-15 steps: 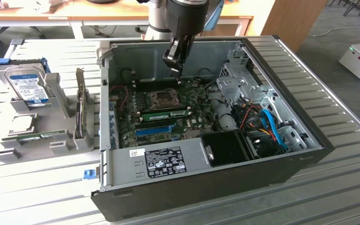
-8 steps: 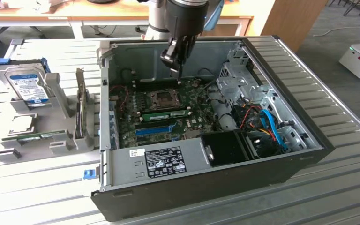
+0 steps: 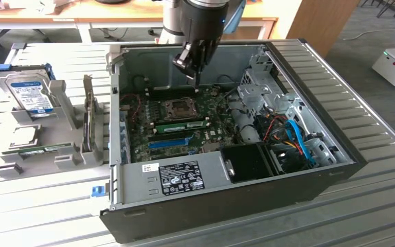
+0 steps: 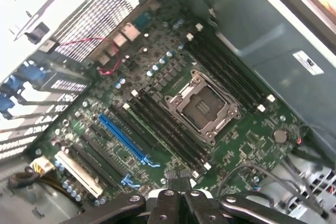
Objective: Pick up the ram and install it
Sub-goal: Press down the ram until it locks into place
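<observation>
The open computer case [image 3: 218,206] sits in the middle of the slatted table [image 3: 376,206]. Inside, the motherboard [image 3: 177,128] lies flat on the case floor, its processor socket [image 3: 181,108] near the middle. A ram stick [image 3: 183,125] sits in a slot just at the socket's six o'clock. The gripper [image 3: 196,82] hangs above the socket's twelve o'clock. A hard drive [image 3: 31,95] stands in a rack outside the case at nine o'clock.

Exterior view looks down from afar; wrist view hovers close above the shared motherboard [image 3: 183,121] [image 4: 173,114]
</observation>
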